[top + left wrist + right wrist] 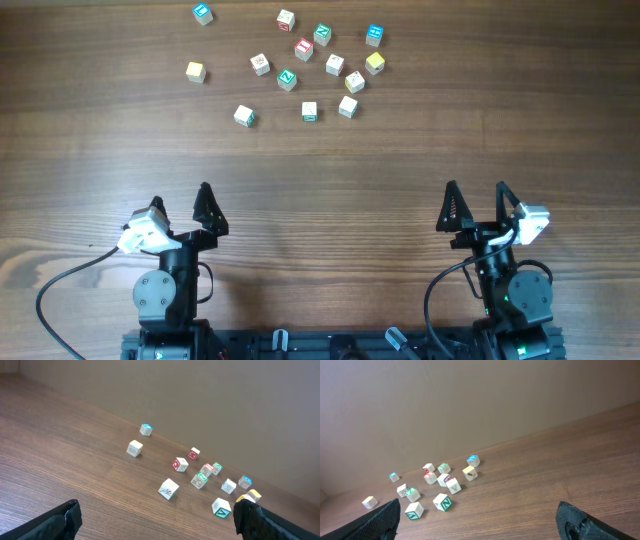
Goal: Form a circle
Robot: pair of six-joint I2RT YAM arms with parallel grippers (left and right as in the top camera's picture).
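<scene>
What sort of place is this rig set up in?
Probably a lab workbench: bare wood-grain table, left arm and right arm mounted at one edge, lettered cubes scattered opposite, plain wall behind.

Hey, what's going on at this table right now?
Nothing is being handled yet. The left pincer and right pincer both stand open and empty at the near side of the table. The small marked cubes lie loosely scattered at the far side, with no ring formed.
</scene>
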